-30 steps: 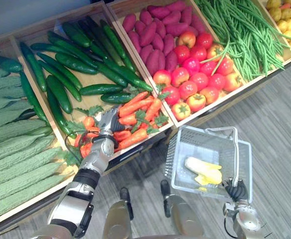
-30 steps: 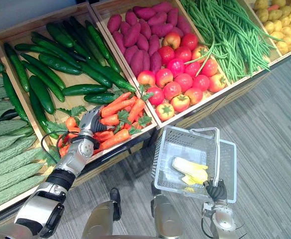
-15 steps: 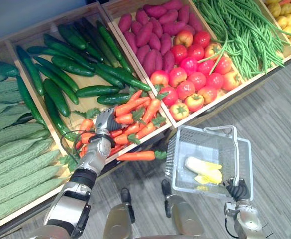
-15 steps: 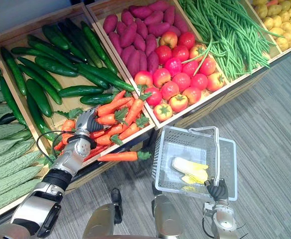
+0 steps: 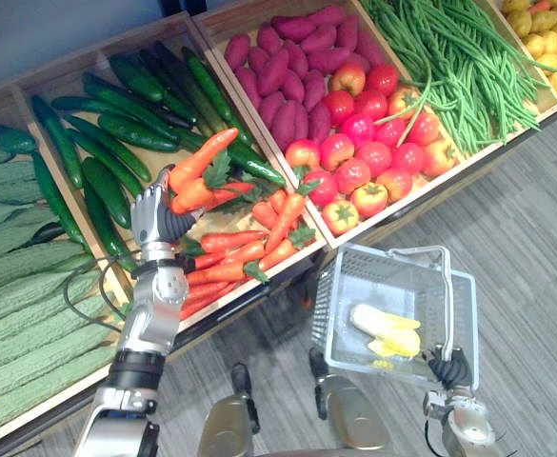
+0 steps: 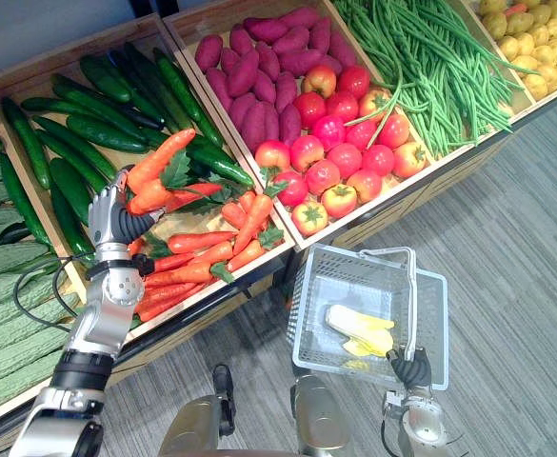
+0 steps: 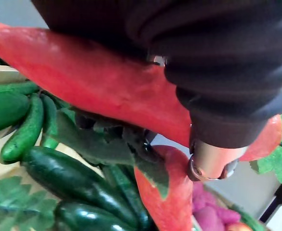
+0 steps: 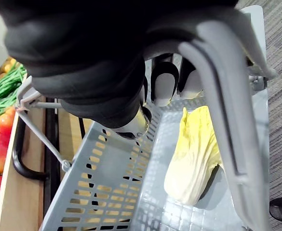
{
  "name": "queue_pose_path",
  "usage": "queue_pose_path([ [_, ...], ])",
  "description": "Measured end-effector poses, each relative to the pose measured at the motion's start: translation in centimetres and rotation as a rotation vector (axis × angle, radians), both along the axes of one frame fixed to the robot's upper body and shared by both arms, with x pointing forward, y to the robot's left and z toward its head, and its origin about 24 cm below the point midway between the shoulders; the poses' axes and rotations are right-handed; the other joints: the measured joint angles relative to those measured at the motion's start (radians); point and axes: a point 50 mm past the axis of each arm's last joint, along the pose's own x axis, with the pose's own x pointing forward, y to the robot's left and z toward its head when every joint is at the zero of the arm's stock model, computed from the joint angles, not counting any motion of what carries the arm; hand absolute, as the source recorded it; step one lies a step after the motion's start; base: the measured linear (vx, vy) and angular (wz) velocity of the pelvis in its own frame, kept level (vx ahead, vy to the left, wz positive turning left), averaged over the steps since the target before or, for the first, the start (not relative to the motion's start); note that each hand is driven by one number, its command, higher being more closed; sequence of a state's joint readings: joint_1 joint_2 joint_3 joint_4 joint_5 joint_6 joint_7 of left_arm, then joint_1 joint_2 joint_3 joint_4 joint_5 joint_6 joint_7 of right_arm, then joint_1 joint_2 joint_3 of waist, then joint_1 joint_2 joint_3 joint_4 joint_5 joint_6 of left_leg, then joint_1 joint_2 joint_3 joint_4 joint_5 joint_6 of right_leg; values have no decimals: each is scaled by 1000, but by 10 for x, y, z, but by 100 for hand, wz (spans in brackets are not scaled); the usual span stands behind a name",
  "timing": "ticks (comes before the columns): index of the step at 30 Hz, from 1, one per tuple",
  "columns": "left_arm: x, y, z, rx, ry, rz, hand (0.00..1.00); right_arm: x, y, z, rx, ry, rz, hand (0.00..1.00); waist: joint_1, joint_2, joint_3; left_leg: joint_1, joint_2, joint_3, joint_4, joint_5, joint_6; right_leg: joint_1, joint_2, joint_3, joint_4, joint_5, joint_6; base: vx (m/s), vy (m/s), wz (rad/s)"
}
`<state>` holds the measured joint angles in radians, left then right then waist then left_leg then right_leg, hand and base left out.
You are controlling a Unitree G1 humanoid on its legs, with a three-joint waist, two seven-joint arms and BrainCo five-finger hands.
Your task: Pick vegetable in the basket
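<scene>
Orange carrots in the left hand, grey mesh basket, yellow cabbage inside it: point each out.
Orange carrots [image 5: 200,160]: left eye view, middle of the upper carrot.
Grey mesh basket [image 5: 335,300]: left eye view, its left wall.
Yellow cabbage [image 5: 385,328]: left eye view, middle of the leaves.

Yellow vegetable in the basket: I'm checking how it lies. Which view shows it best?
Right wrist view: the yellow vegetable lies close up on the basket floor. Both eye views show it whole, from above, farther off.
</scene>
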<state>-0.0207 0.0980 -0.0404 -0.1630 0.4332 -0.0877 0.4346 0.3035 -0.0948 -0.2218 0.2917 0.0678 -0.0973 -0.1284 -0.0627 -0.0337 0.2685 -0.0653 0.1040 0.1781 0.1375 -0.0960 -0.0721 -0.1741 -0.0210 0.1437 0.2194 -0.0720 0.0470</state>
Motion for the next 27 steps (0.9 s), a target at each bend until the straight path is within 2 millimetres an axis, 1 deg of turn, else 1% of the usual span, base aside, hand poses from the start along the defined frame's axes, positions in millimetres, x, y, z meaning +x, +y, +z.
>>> queue_pose_path([
  [2,-10,-6,2,-74,-26,-38,100,-5,1,-2,9,17,-13,100,13,5,-27,22,4,24,-3,-2,1,12,2,14,-2,0,1,11,-2,-18],
  [3,-11,-9,3,-87,-33,-51,100,-5,1,-2,10,18,-14,100,17,6,-32,25,4,30,-2,-3,2,13,2,19,-2,1,2,-38,1,-29],
  [4,-13,-14,5,-124,-45,-89,100,-6,0,1,7,17,-14,100,26,13,-43,28,8,50,8,-13,4,13,5,30,-3,6,9,-35,1,-27],
  [7,-21,-17,5,-167,-48,-111,100,-1,1,9,-4,-19,-7,100,31,19,-48,28,26,100,51,-45,6,14,21,75,-16,23,19,-80,17,-57],
  [9,-23,-22,3,-188,-35,-133,100,4,4,20,-10,-72,-14,100,27,22,-51,24,56,154,111,-85,4,13,44,124,-27,38,27,-85,22,-84],
  [11,-23,-30,2,-209,-29,-176,100,9,7,32,-21,-133,-24,100,25,25,-62,18,94,224,187,-129,1,-6,78,187,-26,46,38,-90,38,-106],
  [12,-23,-32,2,-212,-28,-185,100,12,7,35,-24,-149,-21,100,26,27,-67,18,107,247,205,-141,1,-17,81,182,-25,45,37,-97,42,-129],
  [13,-23,-35,3,-216,-33,-200,100,16,8,41,-32,-177,-13,100,34,28,-70,26,127,305,228,-160,0,-49,63,103,-20,38,26,-117,41,-114],
  [14,-23,-36,4,-216,-36,-203,100,19,10,44,-34,-192,-6,100,35,27,-71,30,136,330,235,-166,0,-60,48,57,-16,37,25,-87,33,-142],
  [15,-22,-38,6,-214,-46,-218,100,24,13,49,-42,-217,3,100,33,27,-71,39,156,382,248,-177,-4,-88,11,-53,-2,37,22,-45,24,-127],
  [16,-20,-41,9,-211,-57,-237,100,28,15,51,-49,-225,9,100,30,24,-73,57,164,427,248,-181,-9,-111,-33,-175,13,29,-5,14,5,-134],
  [17,-18,-43,11,-205,-64,-249,100,34,16,52,-56,-233,21,100,17,26,-72,77,172,468,245,-184,-15,-112,-77,-305,22,28,-42,87,-14,-138],
  [18,-15,-45,13,-201,-74,-260,100,41,18,53,-62,-240,39,100,14,35,-77,105,180,521,234,-186,-20,-107,-125,-474,30,31,-87,111,-33,-144],
  [19,-13,-45,15,-200,-82,-263,100,47,20,53,-65,-242,55,100,15,38,-79,134,181,561,217,-180,-29,-103,-157,-579,42,36,-111,144,-57,-139],
  [20,-12,-46,16,-199,-86,-267,100,51,21,54,-70,-247,64,100,14,39,-80,152,180,586,203,-177,-35,-101,-171,-633,53,43,-115,161,-117,-147],
  [21,-9,-48,16,-197,-88,-274,100,57,24,57,-81,-258,83,100,12,39,-81,184,177,619,184,-173,-43,-111,-176,-657,68,87,-111,201,-174,-155],
  [22,-4,-51,12,-196,-69,-285,100,62,26,59,-95,-264,106,100,4,51,-85,213,182,629,173,-172,-44,-128,-143,-606,84,82,-95,198,-180,-148],
  [23,-1,-54,10,-195,-56,-295,100,64,25,60,-103,-265,118,100,-5,61,-86,225,192,632,179,-171,-45,-129,-126,-590,91,73,-97,216,-171,-117],
  [24,3,-61,7,-187,-33,-325,100,66,25,61,-114,-262,134,100,-16,72,-89,235,213,633,208,-171,-45,-125,-106,-566,98,58,-101,244,-155,-98],
  [25,6,-71,4,-173,-12,-373,100,68,24,63,-125,-266,147,100,-35,82,-93,236,258,616,300,-161,-34,-111,-74,-537,101,42,-104,258,-149,-101],
  [26,10,-79,3,-163,3,-407,100,69,23,63,-132,-265,156,100,-40,83,-92,230,292,589,389,-134,5,-88,-54,-515,95,37,-108,262,-132,-106],
  [27,12,-88,-1,-154,26,-452,100,69,25,64,-133,-265,173,100,-40,81,-91,211,317,521,502,-90,45,-44,-36,-479,64,37,-110,244,-81,-99],
])
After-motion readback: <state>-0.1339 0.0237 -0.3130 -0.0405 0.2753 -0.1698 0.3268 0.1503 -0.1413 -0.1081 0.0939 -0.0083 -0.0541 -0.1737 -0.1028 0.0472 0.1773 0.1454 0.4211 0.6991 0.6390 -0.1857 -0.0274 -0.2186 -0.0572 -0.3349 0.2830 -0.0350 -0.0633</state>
